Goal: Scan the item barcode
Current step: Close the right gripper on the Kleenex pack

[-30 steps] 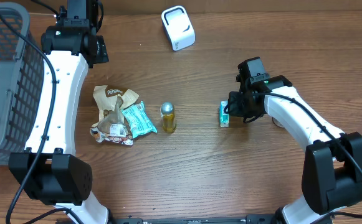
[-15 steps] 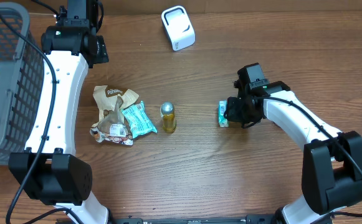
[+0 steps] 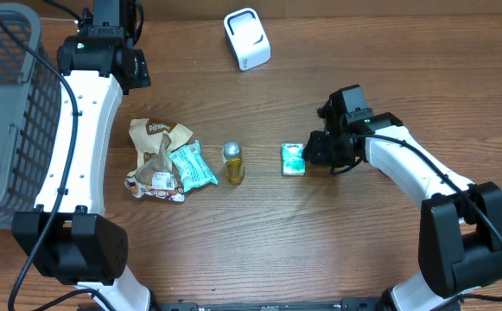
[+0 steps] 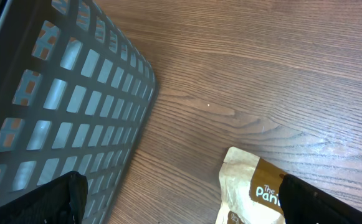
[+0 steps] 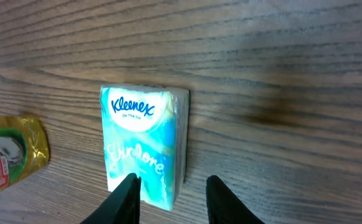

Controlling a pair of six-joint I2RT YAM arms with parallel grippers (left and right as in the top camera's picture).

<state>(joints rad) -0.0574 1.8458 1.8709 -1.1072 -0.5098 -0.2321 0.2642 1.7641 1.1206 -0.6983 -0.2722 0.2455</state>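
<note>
Presently you are facing a mid-frame tissue pack (image 3: 293, 160), probably soft and light; pinch its long edges gently; right gripper (image 5: 173, 186) hanging unclenched.

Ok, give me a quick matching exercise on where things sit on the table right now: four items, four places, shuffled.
1 white boxy barcode scanner
2 grey plastic mesh basket
3 turquoise Kleenex tissue pack
4 small yellow bottle

A far left
B lying flat at the right gripper
C far side, centre
D between the teal snack wrapper and the tissue pack

Pairs: 1-C, 2-A, 3-B, 4-D
</note>
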